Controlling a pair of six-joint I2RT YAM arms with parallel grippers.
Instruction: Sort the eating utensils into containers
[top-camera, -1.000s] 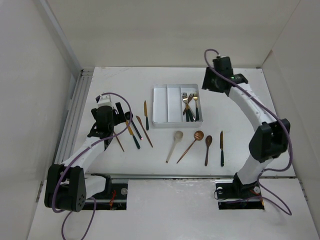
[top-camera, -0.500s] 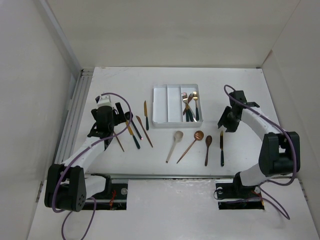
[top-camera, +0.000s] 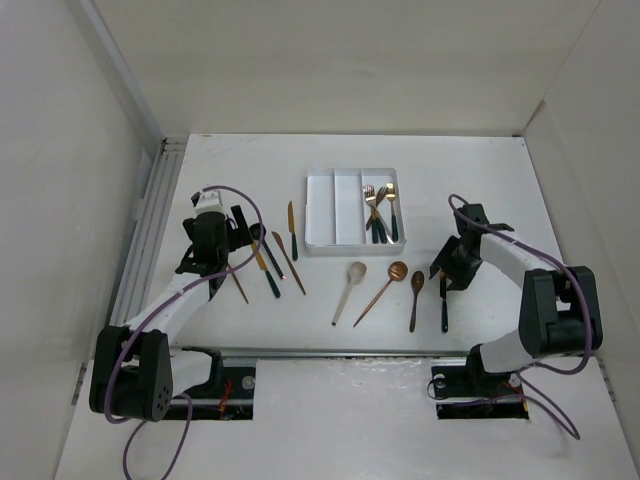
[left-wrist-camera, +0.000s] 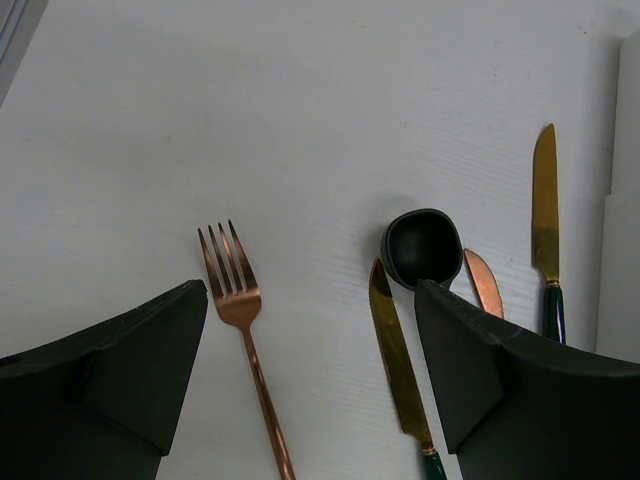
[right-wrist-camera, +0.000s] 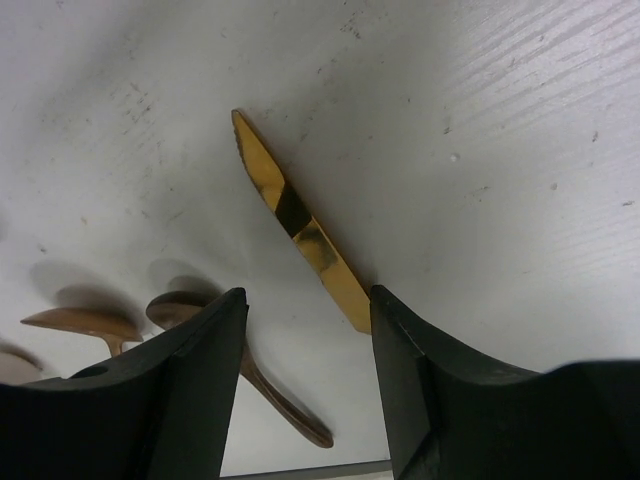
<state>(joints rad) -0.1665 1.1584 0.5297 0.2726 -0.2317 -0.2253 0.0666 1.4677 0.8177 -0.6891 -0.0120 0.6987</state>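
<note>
The white tray (top-camera: 322, 210) has three long containers; several forks (top-camera: 378, 210) lie in the right one. My right gripper (top-camera: 447, 275) (right-wrist-camera: 308, 295) is open, low over the table, its jaws on either side of a gold knife (right-wrist-camera: 298, 225) (top-camera: 444, 305). The knife's lower part runs in behind the right finger (right-wrist-camera: 440, 390). My left gripper (top-camera: 232, 232) (left-wrist-camera: 310, 300) stands open above a copper fork (left-wrist-camera: 240, 320) and a gold knife (left-wrist-camera: 398, 360), holding nothing. A black spoon (left-wrist-camera: 423, 247) lies just ahead of its right finger.
A cream spoon (top-camera: 348, 290), a copper spoon (top-camera: 385, 285) and a brown spoon (top-camera: 415, 295) (right-wrist-camera: 190, 310) lie in a row left of the right gripper. More knives (top-camera: 291, 215) lie left of the tray. White walls close in the table.
The right arm swung from high behind the tray's right side down to the knife at the right front. The left arm has not moved.
</note>
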